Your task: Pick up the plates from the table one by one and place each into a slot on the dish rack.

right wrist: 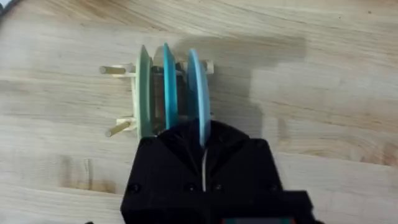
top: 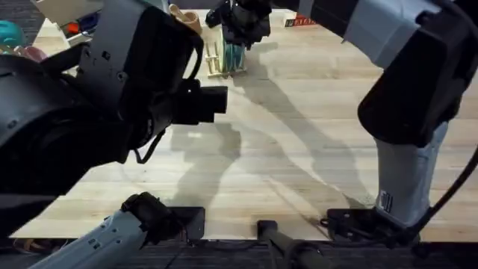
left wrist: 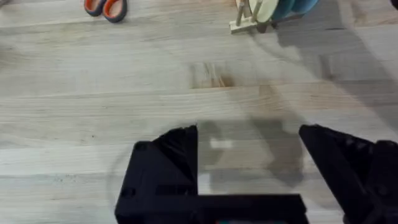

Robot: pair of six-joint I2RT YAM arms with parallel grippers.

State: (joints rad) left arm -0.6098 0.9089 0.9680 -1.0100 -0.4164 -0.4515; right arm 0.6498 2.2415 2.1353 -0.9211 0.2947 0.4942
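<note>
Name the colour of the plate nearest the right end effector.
Light blue plate, seen best in the right wrist view.

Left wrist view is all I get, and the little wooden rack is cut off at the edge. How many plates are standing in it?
Observer: Three stand on edge in the small light wooden dowel rack: a pale green round plate, a teal round plate and a light blue round plate.
Operator: Is the other arm near them?
Observer: Yes. The right end effector is at the rack, closed on the light blue plate's rim.
Operator: Which plate is in the middle?
Observer: The teal one, with the pale green plate on one side and the light blue plate on the other.
</note>
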